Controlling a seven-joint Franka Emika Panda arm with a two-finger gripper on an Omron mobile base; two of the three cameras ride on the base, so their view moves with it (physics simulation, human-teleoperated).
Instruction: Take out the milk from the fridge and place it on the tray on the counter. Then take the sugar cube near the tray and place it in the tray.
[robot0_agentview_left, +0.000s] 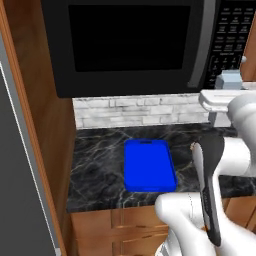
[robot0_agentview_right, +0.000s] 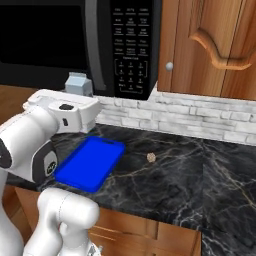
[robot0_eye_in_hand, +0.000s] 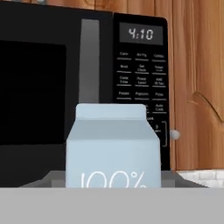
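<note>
Tool (robot0_agentview_right: 80, 102) clamped on upright milk (robot0_eye_in_hand: 113, 148), gable up, in the air to the right of the tray (robot0_agentview_right: 90, 162).

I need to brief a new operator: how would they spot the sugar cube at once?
Start at the black microwave, then drop to the black marble counter. Right of the blue tray lies the sugar cube, a tiny pale speck, alone on dark stone.

You're in a home kitchen, rendered. Black microwave (robot0_agentview_left: 130, 45) with a keypad and clock reading 4:10 hangs above a black marble-look counter (robot0_agentview_right: 190, 180). Pale brick backsplash (robot0_agentview_left: 140, 111) behind it, brown wooden cabinets (robot0_agentview_right: 210, 45) with a round knob above and below, grey fridge (robot0_agentview_left: 20, 190) at your left edge.
</note>
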